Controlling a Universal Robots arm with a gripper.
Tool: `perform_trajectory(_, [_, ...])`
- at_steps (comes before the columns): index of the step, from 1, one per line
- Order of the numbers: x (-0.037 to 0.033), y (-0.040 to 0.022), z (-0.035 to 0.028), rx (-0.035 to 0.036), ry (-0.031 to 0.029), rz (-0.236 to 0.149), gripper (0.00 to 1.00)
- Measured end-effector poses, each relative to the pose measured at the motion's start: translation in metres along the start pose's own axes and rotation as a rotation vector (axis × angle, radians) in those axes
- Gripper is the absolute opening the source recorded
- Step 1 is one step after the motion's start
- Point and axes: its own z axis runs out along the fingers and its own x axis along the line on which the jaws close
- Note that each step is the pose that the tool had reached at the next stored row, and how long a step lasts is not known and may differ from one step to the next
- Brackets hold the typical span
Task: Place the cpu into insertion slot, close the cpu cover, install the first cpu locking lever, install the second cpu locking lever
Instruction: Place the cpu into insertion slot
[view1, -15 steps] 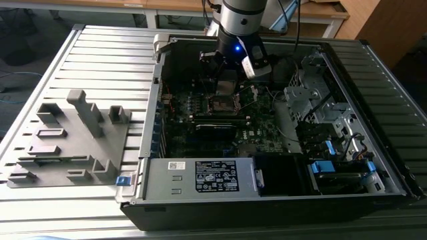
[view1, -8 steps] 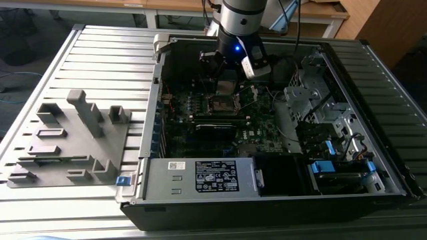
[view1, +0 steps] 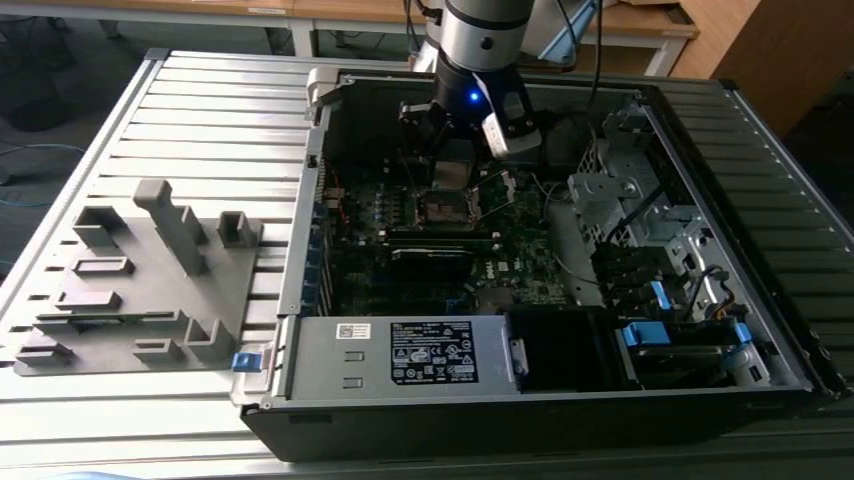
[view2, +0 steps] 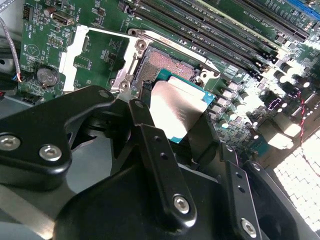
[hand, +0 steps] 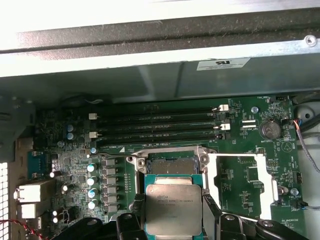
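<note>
Hand (hand: 173, 216): clamped on the cpu (hand: 173, 202)
Cpu: held over the motherboard (hand: 250, 175), near the insertion slot (hand: 172, 164), not seated

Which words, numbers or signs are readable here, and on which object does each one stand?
Nothing reads with certainty.
cpu: engraved lines on its metal top, too small to read.
white sticker on the case wall: too small to read.
black label on the power supply: too small to read.
motherboard: white markings, too small to read.
</note>
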Motion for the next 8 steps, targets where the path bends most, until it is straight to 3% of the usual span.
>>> perform_trajectory(8, [0.0, 0.0, 0.0, 0.0, -0.0002, 0.002, 0.54])
